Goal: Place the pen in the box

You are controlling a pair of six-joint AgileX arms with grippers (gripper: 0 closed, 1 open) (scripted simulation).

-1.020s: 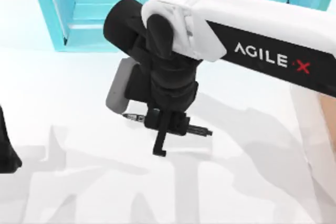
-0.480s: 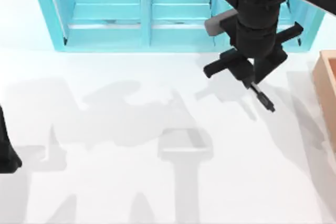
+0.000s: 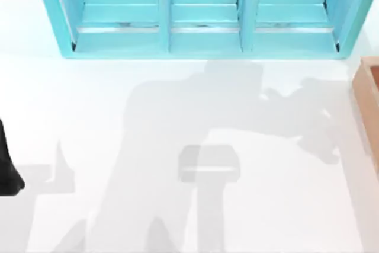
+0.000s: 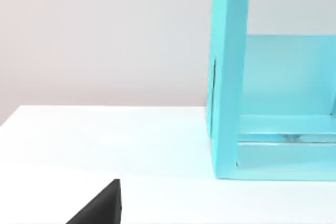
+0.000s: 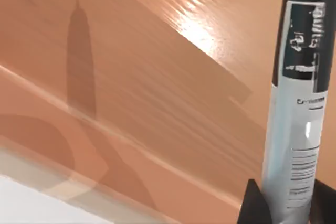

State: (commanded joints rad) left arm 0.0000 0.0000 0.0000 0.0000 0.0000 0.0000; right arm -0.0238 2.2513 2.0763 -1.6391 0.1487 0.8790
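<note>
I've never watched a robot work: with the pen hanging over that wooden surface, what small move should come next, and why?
Probably lower it slightly and then let go. In the right wrist view the pen is clamped between the right gripper's fingers, with the box's wooden inside behind it and its shadow cast there, so it looks to be over the box already. The left arm sits parked at the table's left edge.

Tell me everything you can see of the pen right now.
The pen shows in the right wrist view as a slim black barrel with a pale grey printed label wrapped round its middle, glossy like plastic. Its near end sits between the dark fingertips of the right gripper, which is shut on it. It hangs over the light brown wooden inside of the box and casts a tapered shadow there. Its far end runs out of the picture.
</note>
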